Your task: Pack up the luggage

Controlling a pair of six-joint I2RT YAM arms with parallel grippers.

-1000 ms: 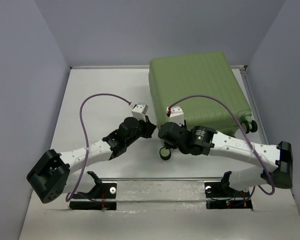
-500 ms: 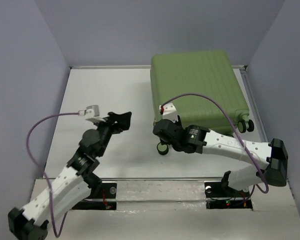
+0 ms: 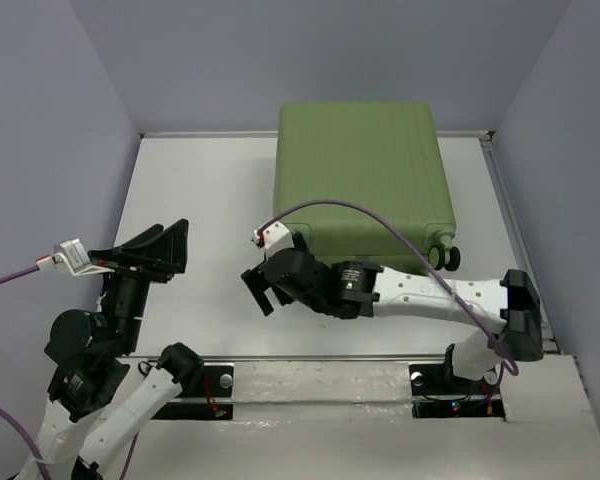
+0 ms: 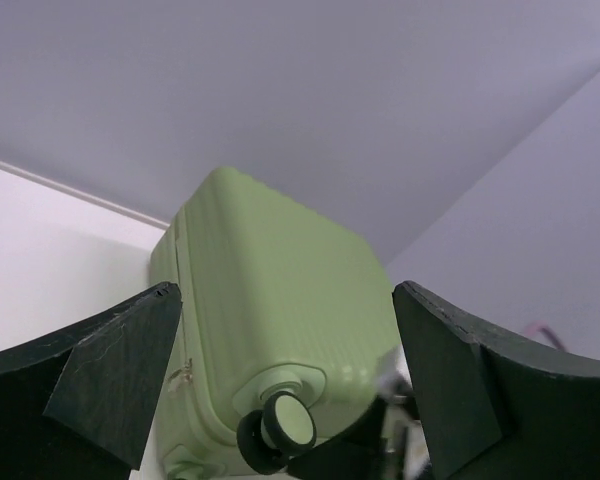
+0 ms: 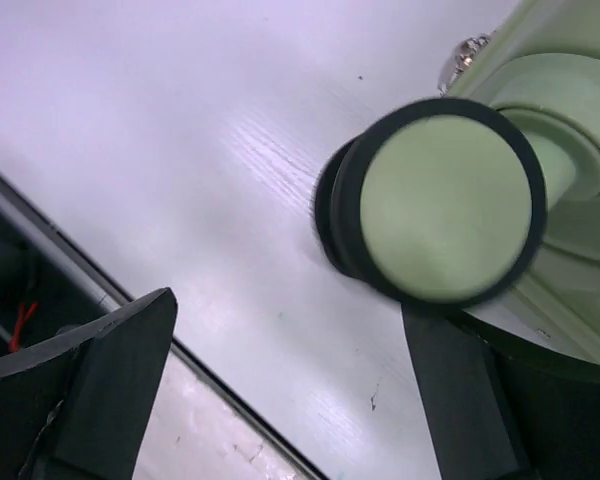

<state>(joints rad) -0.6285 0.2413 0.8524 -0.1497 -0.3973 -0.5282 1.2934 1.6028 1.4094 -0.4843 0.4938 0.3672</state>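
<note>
The luggage [image 3: 355, 185] is a light olive-green ribbed hard-shell suitcase lying shut and flat at the back of the table, with one black-and-green wheel [image 3: 442, 258] showing at its near right corner. My right gripper [image 3: 263, 288] stands open low over the table by the case's near left corner. In the right wrist view another wheel [image 5: 440, 205] sits just beside the right finger [image 5: 460, 390], and nothing lies between the jaws of that gripper [image 5: 290, 305]. My left gripper [image 3: 165, 240] is raised at the left, open and empty. It looks across at the luggage [image 4: 280, 320] and a wheel [image 4: 285, 425].
The white table [image 3: 200, 200] is boxed in by grey-blue walls at the back and on both sides. A metal rail [image 3: 320, 375] with the arm mounts runs along the near edge. Purple cables loop off both wrists.
The luggage has slid left and squared up. My left arm pulled back from it, rose at the left and opened. My right gripper moved left and opened wider.
</note>
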